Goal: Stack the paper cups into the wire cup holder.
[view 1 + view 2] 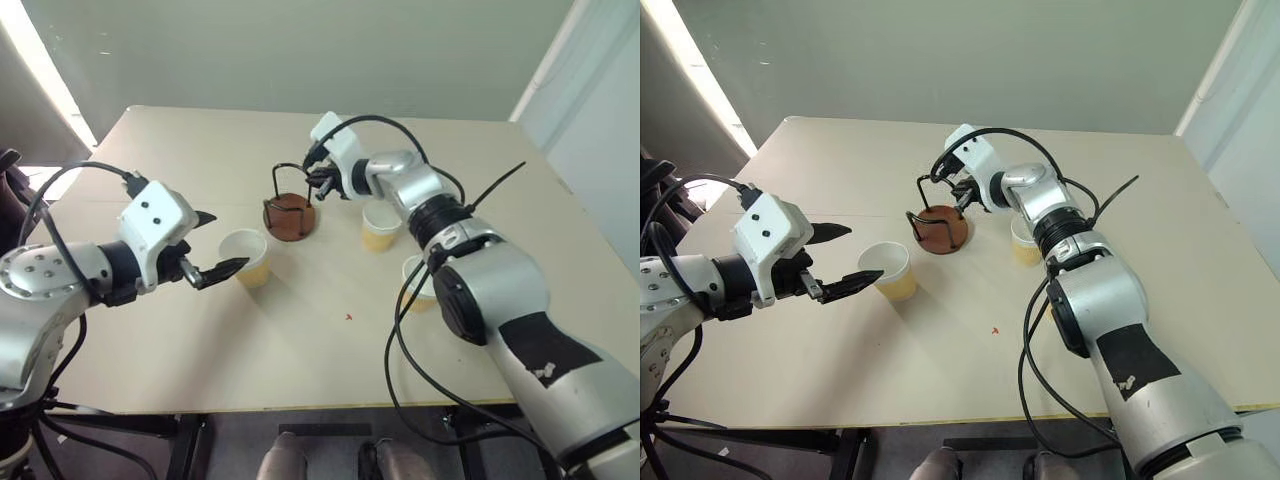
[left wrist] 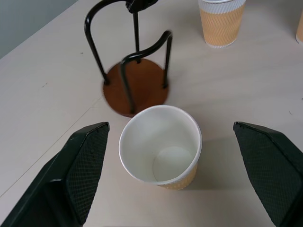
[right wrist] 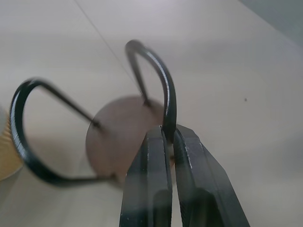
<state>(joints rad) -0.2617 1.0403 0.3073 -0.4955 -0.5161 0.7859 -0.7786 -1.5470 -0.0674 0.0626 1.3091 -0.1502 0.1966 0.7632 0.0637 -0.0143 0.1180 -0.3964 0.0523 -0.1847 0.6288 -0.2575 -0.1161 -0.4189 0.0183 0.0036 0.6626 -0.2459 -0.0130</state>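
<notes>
Wire cup holder [image 1: 290, 215]: you will find it upright near the middle of the table [image 1: 200, 340], its reddish-brown disc base flat on the surface and its black wire loops standing up. Use it as your reference for everything below.

Right gripper [image 3: 169, 137]: you see its two fingers pinched together on one wire loop of the holder, on the loop's far-right side as seen from the head camera. The arm reaches in from the right.

Left gripper [image 2: 170, 142]: you see its fingers spread fully apart, gripping nothing. It hovers to the left of the holder and nearer the robot.

Paper cups: the first cup [image 1: 246, 257] stands upright, mouth up, just in front-left of the holder base, beyond and below the left gripper's fingertips. The second cup [image 1: 381, 227] stands to the holder's right. The third cup [image 1: 419, 285] stands farther right and nearer the robot, partly hidden by the right arm.
</notes>
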